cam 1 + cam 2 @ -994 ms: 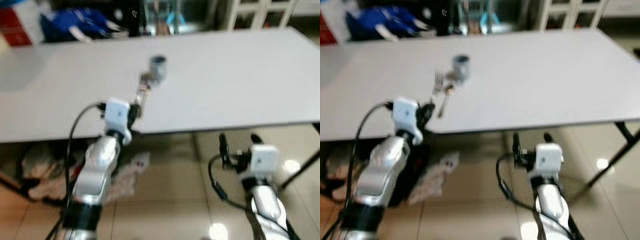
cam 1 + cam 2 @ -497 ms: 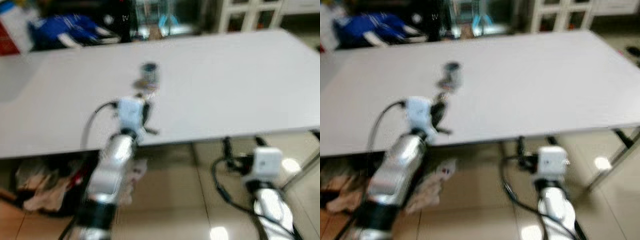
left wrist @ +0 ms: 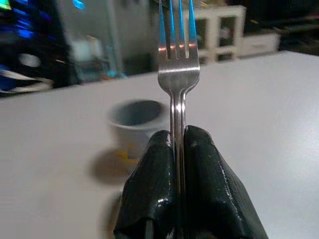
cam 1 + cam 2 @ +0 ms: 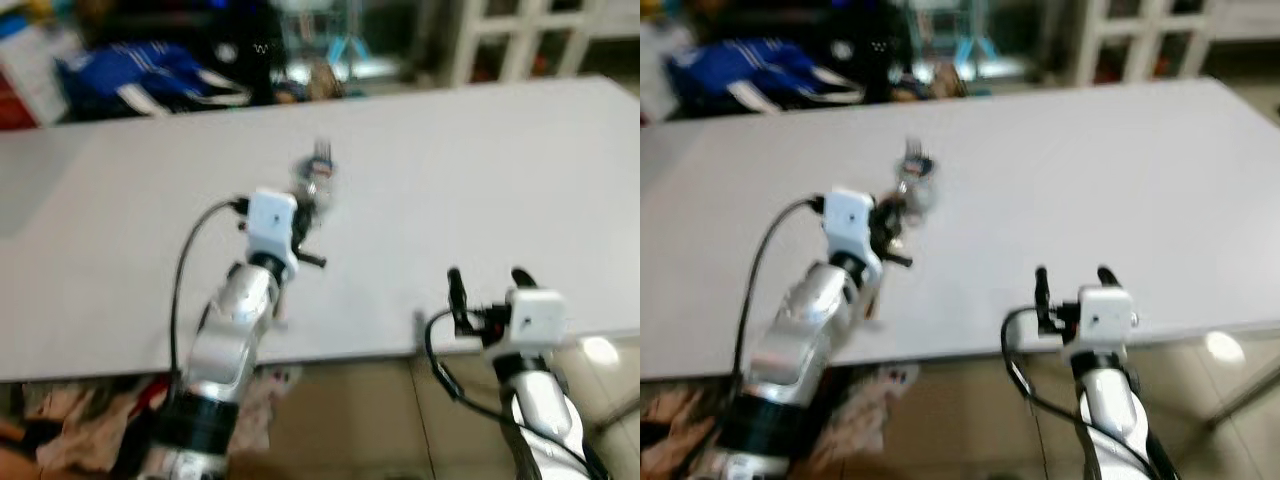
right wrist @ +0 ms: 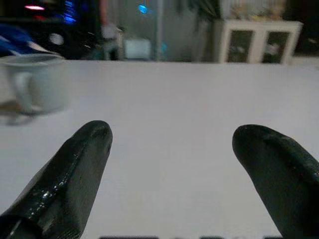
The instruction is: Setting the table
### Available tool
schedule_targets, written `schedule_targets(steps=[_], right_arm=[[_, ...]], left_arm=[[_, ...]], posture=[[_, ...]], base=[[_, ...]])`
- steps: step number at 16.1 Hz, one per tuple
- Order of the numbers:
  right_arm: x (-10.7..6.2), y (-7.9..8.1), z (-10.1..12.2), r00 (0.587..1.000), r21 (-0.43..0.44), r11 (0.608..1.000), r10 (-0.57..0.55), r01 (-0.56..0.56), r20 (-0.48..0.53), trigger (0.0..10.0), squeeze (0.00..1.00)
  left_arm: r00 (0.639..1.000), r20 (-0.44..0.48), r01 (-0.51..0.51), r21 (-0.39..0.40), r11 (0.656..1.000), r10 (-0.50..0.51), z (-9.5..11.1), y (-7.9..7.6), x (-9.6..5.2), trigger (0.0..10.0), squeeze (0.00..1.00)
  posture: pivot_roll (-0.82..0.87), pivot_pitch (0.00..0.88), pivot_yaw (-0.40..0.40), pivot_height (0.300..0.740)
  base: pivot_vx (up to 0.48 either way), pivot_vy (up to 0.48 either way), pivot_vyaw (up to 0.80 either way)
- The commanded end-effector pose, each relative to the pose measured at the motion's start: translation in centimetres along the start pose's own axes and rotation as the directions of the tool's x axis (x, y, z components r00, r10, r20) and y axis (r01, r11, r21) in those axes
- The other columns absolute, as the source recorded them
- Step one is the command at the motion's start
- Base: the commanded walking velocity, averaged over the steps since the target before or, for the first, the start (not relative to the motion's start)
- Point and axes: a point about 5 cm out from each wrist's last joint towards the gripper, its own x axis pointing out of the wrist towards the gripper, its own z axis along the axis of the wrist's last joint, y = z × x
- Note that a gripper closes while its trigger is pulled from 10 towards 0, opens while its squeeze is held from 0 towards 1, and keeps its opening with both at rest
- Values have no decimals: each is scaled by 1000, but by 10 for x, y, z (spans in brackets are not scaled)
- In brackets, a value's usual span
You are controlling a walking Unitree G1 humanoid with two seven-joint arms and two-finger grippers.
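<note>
I see bare table (image 4: 480,170) ahead of my right gripper (image 5: 172,144); a mug (image 3: 135,115) stands just beyond my left gripper (image 3: 178,144) and its fork (image 3: 178,55).

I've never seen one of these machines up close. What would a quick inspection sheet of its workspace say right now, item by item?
Surface: white table, mostly bare.
Job's things: fork held tines up; small grey cup standing on the table just beyond it.
Clutter: nothing seen on the table apart from the cup and a spoon.
Grippers: left gripper shut on the fork's handle, above the table; right gripper open, empty, near the table's front edge.
Cables: black cable looping along the left arm; another black cable at the right wrist.
Surroundings: blue fabric and white cabinets behind the table, tiled floor below; blurred.
</note>
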Motion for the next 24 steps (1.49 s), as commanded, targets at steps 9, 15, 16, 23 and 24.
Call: schedule_targets(steps=[9,15,16,23,24], right_arm=[[1,7,1,999,12,999,32,-32,-5,10000,0],[0,8,-1,999,12,999,36,-36,-13,10000,0],[0,8,-1,999,12,999,36,-36,-14,10000,0],[-3,8,39,975,31,976,216,-218,51,10000,0],[-5,1,39,976,26,976,214,-215,39,10000,0]], left_arm=[[1000,15,-16,-13,1000,16,4,2,1,0,0],[982,-117,-158,-56,986,150,-2,18,17,0,0],[979,-128,-165,-56,985,157,-2,19,19,0,0],[925,-374,-122,-134,983,63,-21,-18,64,0,0],[917,-393,-132,-145,981,65,-22,-21,66,0,0]], posture=[[-161,0,88,727],[-163,0,86,727],[-164,0,85,727],[-235,33,64,727],[-244,35,61,727]], base=[[0,-410,0],[0,0,0],[0,0,0],[0,0,0],[0,0,0]])
